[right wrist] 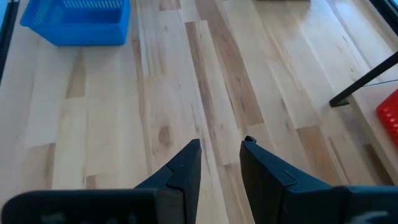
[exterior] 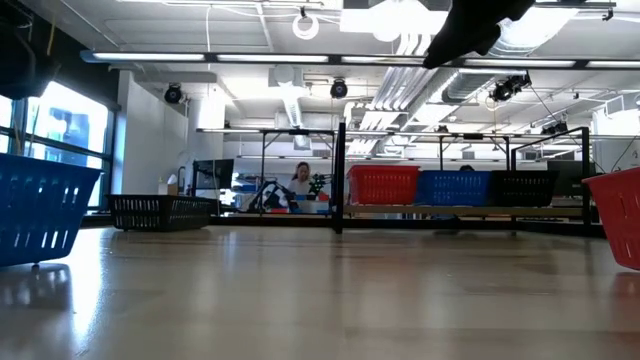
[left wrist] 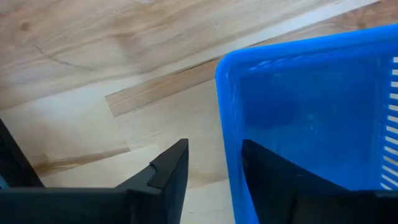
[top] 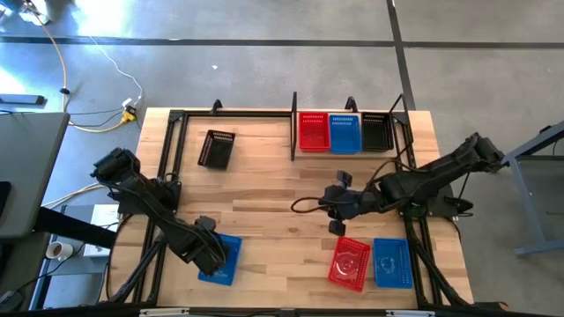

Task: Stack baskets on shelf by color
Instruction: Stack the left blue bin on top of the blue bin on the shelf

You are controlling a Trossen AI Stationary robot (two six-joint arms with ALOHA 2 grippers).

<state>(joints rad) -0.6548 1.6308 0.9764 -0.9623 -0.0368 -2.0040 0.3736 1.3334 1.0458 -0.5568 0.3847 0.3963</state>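
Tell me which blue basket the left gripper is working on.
The blue basket at the table's front left: the left gripper straddles its wall, one finger inside. The other loose blue one lies front right beside a red basket; the third sits on the shelf.

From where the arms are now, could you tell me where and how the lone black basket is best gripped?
Grip the black basket by its rim, one claw finger inside the wall and one outside, coming straight down. It sits upright and open-topped, alone on bare table, with every side free. Its thin mesh wall probably suits a pinch better than spanning the body. The left claw is nearer.

Bare table (top: 264, 189) mid-way; shelf (top: 293, 132) upright flanks the stacked baskets (top: 344, 132).
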